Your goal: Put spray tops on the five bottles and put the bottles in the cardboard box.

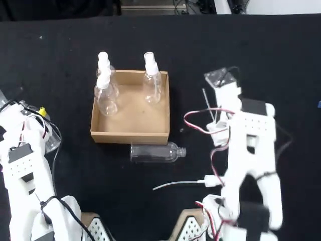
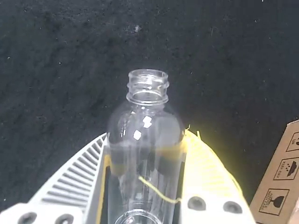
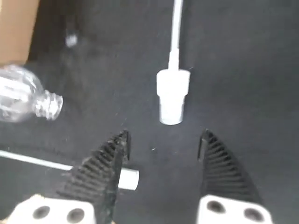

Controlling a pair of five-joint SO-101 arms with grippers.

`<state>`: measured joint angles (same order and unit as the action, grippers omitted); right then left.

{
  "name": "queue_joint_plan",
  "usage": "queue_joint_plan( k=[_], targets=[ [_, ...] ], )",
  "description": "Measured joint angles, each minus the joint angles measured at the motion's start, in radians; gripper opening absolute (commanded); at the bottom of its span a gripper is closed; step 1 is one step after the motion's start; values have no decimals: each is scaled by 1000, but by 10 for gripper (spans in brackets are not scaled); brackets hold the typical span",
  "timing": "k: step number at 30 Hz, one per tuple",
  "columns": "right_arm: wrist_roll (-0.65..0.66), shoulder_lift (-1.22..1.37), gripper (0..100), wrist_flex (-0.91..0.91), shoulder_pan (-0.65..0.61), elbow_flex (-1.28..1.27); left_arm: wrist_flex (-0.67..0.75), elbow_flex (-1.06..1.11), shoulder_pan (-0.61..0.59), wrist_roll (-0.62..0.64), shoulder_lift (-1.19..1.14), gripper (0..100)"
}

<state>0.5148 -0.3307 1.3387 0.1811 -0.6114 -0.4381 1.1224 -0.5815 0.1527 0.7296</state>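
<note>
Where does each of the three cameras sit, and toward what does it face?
High view: fixed above the table, looking down on the cardboard box; the left arm and right arm show at its sides.
Left wrist view: on the left wrist, looking along the left gripper, shut on an uncapped bottle.
Right wrist view: on the right wrist, looking past the open right gripper at a spray top on the table.
Shared: the lying bottle appears in the high and right wrist views.

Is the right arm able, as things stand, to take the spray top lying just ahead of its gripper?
Probably yes: the right gripper is open, and the spray top lies on the table in line with the gap, with nothing between them.
</note>
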Motion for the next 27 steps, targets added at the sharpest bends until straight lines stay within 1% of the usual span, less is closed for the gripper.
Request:
queue_joint_plan(
  k=[2,5,9,12,14,17,19,20,23,26,27],
  targets=[
    [2,48,222,-8,2,0,-2,0,0,0,2,30],
    [6,95,222,-49,2,0,-57,2,0,0,71,30],
    [6,135,222,-124,-25,-26,-144,5,0,0,235,30],
    [8,169,221,-212,-38,-78,-163,69,0,0,376,30],
    [6,193,181,-272,-38,-100,-164,104,0,0,456,30],
    [6,227,5,-341,-25,-101,-164,153,0,0,546,30],
    [6,238,50,-365,6,-101,-164,176,0,0,586,30],
    [6,239,51,-370,18,-101,-164,183,0,0,600,30],
    [8,239,8,-350,63,-100,-164,193,0,0,626,30],
    [-5,239,15,-256,135,-11,-164,193,0,0,629,29],
    [-40,239,18,-221,164,34,-164,193,0,0,631,29]
  ],
)
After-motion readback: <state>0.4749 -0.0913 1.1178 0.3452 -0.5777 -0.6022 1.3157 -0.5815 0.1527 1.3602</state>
